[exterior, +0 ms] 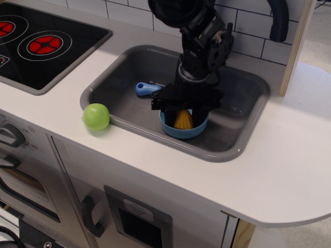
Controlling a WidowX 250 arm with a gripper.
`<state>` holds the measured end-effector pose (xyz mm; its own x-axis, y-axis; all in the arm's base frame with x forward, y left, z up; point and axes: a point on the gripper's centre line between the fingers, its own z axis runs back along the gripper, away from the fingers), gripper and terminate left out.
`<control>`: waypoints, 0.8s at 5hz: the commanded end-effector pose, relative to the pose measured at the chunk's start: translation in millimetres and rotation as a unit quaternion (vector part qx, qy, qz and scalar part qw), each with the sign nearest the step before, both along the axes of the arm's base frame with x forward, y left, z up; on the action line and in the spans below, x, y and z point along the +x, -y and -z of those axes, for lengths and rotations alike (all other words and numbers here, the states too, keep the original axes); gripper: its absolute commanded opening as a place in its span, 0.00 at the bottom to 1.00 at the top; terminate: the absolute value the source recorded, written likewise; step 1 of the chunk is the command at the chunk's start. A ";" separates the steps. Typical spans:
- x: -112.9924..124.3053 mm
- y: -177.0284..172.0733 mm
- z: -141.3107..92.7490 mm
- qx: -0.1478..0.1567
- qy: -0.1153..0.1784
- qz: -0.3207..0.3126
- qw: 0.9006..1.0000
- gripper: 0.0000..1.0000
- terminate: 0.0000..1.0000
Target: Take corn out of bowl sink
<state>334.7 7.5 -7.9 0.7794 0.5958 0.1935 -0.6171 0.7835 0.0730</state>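
Starting nearest the camera, the white bench (269, 170) runs across the front, and a smooth green ball (96, 117) sits on it just beside the front left rim of the sink (238, 142). Inside that grey basin, toward its front, rests the light-blue bowl (182, 132), and the corn (183, 120) stands upright in it, yellow-orange and bumpy, its top hidden by my tool. My end effector (184, 110) reaches straight down into the bowl, its two dark fingers (168, 112) set on either side of the corn and drawn in close around it; whether they actually touch or grip it I cannot tell from this angle. Just behind and left of the bowl, a small blue-handled utensil (145, 89) lies on the sink floor. Farther back at the left is the black stovetop (77, 44) with red rings, and a white tiled wall (243, 31) closes the back.
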 end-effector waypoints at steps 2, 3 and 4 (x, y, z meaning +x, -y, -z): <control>2.7 -28.2 -65.3 -0.020 0.073 -0.016 0.997 0.00 0.00; -1.7 -52.6 -68.6 -0.027 0.064 -0.026 0.997 0.00 0.00; -8.4 -71.0 -73.3 -0.043 0.049 -0.009 0.998 0.00 0.00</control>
